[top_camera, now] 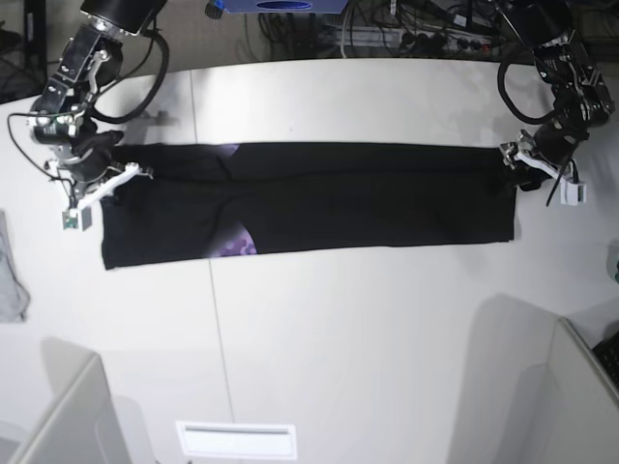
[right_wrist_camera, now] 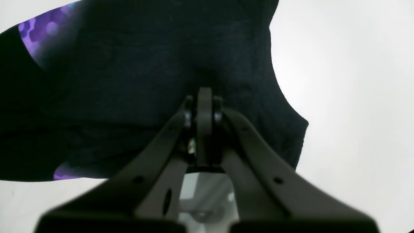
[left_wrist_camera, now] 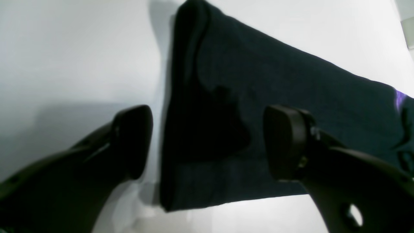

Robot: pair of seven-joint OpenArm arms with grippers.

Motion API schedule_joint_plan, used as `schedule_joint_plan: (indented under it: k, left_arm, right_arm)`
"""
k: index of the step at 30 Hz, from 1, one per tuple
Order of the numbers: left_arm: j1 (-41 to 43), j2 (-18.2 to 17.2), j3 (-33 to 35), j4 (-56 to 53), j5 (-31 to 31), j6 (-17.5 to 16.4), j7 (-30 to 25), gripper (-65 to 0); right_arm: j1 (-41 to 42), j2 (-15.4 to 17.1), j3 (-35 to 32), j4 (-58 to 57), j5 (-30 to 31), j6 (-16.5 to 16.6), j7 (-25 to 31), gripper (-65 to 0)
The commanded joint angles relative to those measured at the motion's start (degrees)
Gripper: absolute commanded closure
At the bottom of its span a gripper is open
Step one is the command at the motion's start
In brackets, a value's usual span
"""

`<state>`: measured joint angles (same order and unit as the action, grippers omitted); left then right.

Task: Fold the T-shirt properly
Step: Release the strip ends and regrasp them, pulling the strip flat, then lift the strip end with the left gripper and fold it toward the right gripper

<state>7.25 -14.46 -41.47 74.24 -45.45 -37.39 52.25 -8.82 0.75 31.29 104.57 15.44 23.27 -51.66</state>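
The black T-shirt (top_camera: 358, 198) lies on the white table as a long folded strip, with a bit of purple print (top_camera: 235, 244) showing at its front edge. My left gripper (left_wrist_camera: 210, 142) is open at the strip's right end (top_camera: 511, 166), one finger (left_wrist_camera: 132, 142) over bare table and the other (left_wrist_camera: 288, 142) over the cloth (left_wrist_camera: 258, 81). My right gripper (right_wrist_camera: 204, 103) is shut on the black cloth (right_wrist_camera: 129, 81) at the strip's left end (top_camera: 104, 159). Purple print (right_wrist_camera: 35, 32) shows at the upper left of the right wrist view.
A small grey cloth (top_camera: 10, 280) lies at the table's left edge. Grey dividers stand at the front left (top_camera: 58, 416) and front right (top_camera: 571, 387). Cables (top_camera: 406, 29) run behind the table's far edge. A white slotted plate (top_camera: 235, 440) sits at the front.
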Motion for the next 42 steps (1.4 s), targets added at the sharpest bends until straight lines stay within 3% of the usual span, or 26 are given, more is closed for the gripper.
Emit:
schedule_joint_plan:
  k: [1, 6, 12, 14, 17, 21, 26, 36, 42]
  left_arm:
    - [-0.26, -0.62, -0.06, -0.17, 0.84, 0.51, 1.25, -50.0]
    - [-0.34, -0.71, -0.06, -1.14, 0.84, 0.42, 1.25, -27.6]
    - [-0.17, -0.79, 0.02, -1.14, 0.84, 0.42, 1.25, -9.4]
    - [-0.08, -1.32, -0.06, -1.05, 1.1, 0.33, 1.25, -0.2]
    - [-0.34, -2.11, -0.33, -0.7, 5.23, 0.16, 0.63, 0.0]
    - [-0.08, -2.29, -0.06, -0.61, 11.3, 0.07, -5.79, 0.0]
    - [1.33, -2.46, -0.5, 0.0, 13.06, -0.02, -9.39, 0.0]
    - [9.77, -1.15, -0.06, 20.84, 13.41, 0.6, -11.85, 0.0]
    - [12.67, 2.19, 6.53, 31.3, 23.87, 2.53, -11.77, 0.0]
  right_arm:
    - [0.16, 0.52, 0.14, 1.23, 0.6, 0.51, 1.07, 0.0]
    - [-0.1, 0.52, 0.14, 1.23, 0.6, 0.51, 1.07, 0.0]
    - [-0.1, 0.43, 0.14, 1.23, 0.6, 0.51, 1.07, 0.0]
    - [-0.1, 0.43, 0.23, 1.23, 0.6, 0.51, 1.07, 0.0]
    - [-0.19, 0.43, 0.32, 1.23, 0.6, 0.51, 1.07, 0.0]
    - [-0.81, 0.43, 0.32, 1.14, 0.6, 0.51, 1.33, 0.0]
    - [-0.9, 0.43, 0.4, 1.14, 0.6, 0.51, 1.15, 0.0]
    - [-0.9, 0.26, 0.23, 1.05, 0.6, 0.6, 1.07, 0.0]
    - [-0.9, -1.41, 0.23, 1.05, 0.6, 0.6, 1.07, 0.0]
